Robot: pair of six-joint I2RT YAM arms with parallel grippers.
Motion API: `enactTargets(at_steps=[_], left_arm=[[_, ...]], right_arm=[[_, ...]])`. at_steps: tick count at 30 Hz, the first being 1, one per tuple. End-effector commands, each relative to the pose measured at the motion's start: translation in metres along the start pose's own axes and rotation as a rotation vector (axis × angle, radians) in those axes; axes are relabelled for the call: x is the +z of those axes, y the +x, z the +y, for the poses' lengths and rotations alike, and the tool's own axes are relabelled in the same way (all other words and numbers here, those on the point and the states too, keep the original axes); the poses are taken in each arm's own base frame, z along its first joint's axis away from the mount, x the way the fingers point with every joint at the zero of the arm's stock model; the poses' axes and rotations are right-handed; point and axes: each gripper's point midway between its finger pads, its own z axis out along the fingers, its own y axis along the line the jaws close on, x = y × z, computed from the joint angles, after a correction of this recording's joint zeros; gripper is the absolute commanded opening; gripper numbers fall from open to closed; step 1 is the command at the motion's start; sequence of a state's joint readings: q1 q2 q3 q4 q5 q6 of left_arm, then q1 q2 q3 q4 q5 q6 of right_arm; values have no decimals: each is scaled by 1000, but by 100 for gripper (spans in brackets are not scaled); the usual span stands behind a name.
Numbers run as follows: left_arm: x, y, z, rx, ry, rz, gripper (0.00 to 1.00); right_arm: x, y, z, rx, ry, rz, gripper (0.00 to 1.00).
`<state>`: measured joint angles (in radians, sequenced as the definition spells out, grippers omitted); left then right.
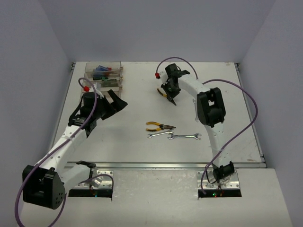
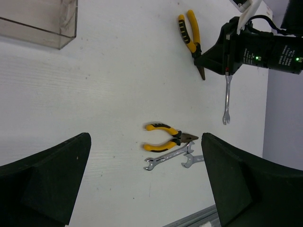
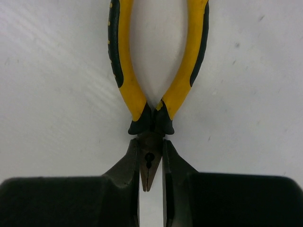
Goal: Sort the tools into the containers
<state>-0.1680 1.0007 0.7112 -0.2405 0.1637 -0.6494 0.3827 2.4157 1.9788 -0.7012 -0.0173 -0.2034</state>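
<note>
Right tool (image 3: pixel 150 158): clenched on the nose of the held pliers (image 3: pixel 151 124), one finger on each side of the tip. The yellow handles run straight out ahead of the fingers, so the long axis is in line with the tool. Can't tell whether the handles rest on the bench (image 3: pixel 246 94) or hang just above it.

Just behind this tool, beside its arm: one wrench (image 2: pixel 227 101), lying flat.

Further back toward the arm bases: second pliers (image 1: pixel 160 126), with two more wrenches (image 1: pixel 184 137) just beside them. All loose on the bench.

Bins (image 1: pixel 119 71): well apart from the right tool, off to its left across open bench. Screwdrivers (image 1: pixel 102 72) are already in the far ones.

Left tool (image 1: pixel 116 98): released, fingers wide, holding nothing. It hovers just beside the bins, so the left arm is far nearer them.

Judgement: the coming move is a long sideways carry toward the bins, handles leading.
</note>
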Motion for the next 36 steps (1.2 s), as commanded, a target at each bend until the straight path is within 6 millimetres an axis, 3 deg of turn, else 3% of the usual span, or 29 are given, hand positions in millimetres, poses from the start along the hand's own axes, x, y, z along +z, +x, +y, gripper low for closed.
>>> enactTargets(at_steps=[1, 8, 15, 22, 29, 31, 36], left_arm=[[16, 9, -16, -47, 110, 47, 100], [31, 19, -18, -99, 169, 74, 100], [43, 28, -26, -139, 242, 106, 100], [56, 42, -60, -178, 346, 141, 100], [97, 48, -87, -237, 346, 167, 100], [113, 50, -87, -249, 300, 170, 99], [150, 71, -96, -300, 269, 237, 91]], right_arm=[[-34, 10, 28, 109, -97, -16, 0], [-52, 6, 37, 272, -166, -55, 0], [-60, 11, 55, 425, -375, -100, 0], [-80, 4, 74, 471, -513, -190, 0], [-112, -7, 91, 467, -603, -311, 0], [-119, -10, 93, 458, -605, -329, 0], [-126, -11, 100, 439, -608, -335, 0]])
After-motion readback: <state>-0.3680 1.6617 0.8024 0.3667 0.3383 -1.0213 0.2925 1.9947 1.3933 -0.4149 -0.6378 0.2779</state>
